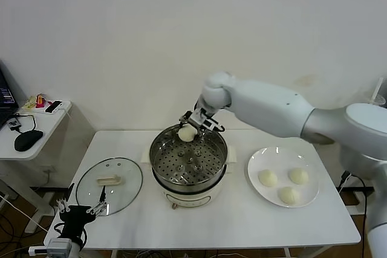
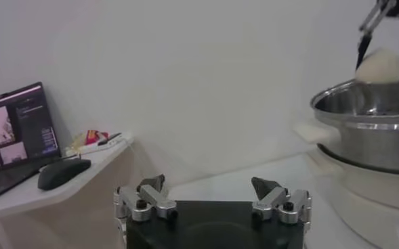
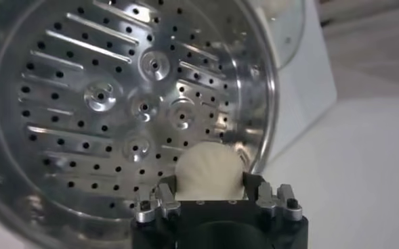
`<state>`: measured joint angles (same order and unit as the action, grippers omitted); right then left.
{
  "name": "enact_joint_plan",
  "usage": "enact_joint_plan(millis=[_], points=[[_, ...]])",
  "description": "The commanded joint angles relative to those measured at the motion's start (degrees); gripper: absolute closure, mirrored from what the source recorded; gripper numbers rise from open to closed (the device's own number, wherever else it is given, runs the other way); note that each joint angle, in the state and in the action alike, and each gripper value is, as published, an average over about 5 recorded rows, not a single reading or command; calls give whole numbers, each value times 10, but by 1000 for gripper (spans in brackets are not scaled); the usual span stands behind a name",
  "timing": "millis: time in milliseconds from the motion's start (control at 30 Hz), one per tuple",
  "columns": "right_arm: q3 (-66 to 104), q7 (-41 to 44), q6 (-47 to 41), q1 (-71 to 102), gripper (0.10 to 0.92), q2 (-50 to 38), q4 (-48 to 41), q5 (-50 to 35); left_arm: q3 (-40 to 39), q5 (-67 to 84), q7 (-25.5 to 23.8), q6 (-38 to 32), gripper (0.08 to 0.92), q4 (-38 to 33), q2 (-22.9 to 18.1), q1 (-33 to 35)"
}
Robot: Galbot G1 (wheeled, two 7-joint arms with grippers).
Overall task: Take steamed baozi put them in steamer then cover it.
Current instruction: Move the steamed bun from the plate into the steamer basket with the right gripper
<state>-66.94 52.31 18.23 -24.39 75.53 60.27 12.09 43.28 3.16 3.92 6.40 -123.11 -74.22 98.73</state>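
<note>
Gripping one baozi above the far rim of the steamer, the right gripper could drop it outside; the tray lies below, slightly nearer. Left gripper waits open.

Four baozi, one steamer, one cover

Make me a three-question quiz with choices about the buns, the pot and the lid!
1. Where is the lid? A on the steamer B flat on the table beside the steamer C on the plate
2. How many baozi lie on the plate? A one B three C five
3. What is the right gripper doing? A holding a baozi over the steamer B hanging empty C lifting the lid

Answers: 1 B, it lies left of the steamer. 2 B, three buns show. 3 A, its fingers clamp one bun above the rim.
</note>
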Motion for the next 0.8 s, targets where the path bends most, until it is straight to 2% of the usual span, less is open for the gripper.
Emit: enact_joint_plan(millis=[33, 367, 500, 567, 667, 800], points=[[1, -24, 66, 30, 406, 44, -62, 101, 2, 0, 0, 0, 177, -1, 0, 0], [7, -30, 81, 41, 403, 57, -90, 112, 2, 1, 1, 1, 177, -3, 1, 0], [5, -30, 78, 38, 354, 50, -82, 104, 3, 1, 1, 0, 177, -4, 1, 0], [3, -26, 67, 30, 299, 41, -70, 83, 3, 1, 1, 1, 177, -4, 1, 0], [-3, -11, 24, 5, 231, 17, -27, 5, 3, 2, 1, 2, 177, -6, 1, -3], [-13, 24, -92, -52, 205, -37, 64, -100, 3, 3, 0, 5, 177, -10, 4, -3]])
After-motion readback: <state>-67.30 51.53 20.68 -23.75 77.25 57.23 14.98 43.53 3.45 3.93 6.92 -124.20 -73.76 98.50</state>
